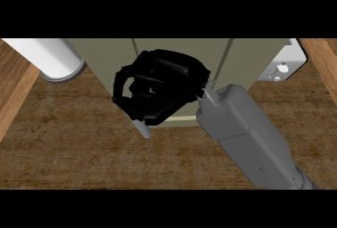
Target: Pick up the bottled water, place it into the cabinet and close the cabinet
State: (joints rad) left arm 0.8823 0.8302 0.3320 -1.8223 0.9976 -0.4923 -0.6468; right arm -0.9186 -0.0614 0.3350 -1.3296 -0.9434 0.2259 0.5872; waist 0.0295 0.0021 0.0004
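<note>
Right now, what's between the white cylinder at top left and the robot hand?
Head view: only a strip of wooden counter and the left edge of the cabinet lie between the white cylinder and the right robot hand; no loose object.

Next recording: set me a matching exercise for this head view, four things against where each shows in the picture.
Things:
1. white cylinder
2. cabinet
3. right robot hand
4. grey forearm

Places:
A. running in from the lower right
B. upper left corner
C. top middle, behind the hand
D. centre of the view, in front of the cabinet

Pairs: 1-B, 2-C, 3-D, 4-A
</note>
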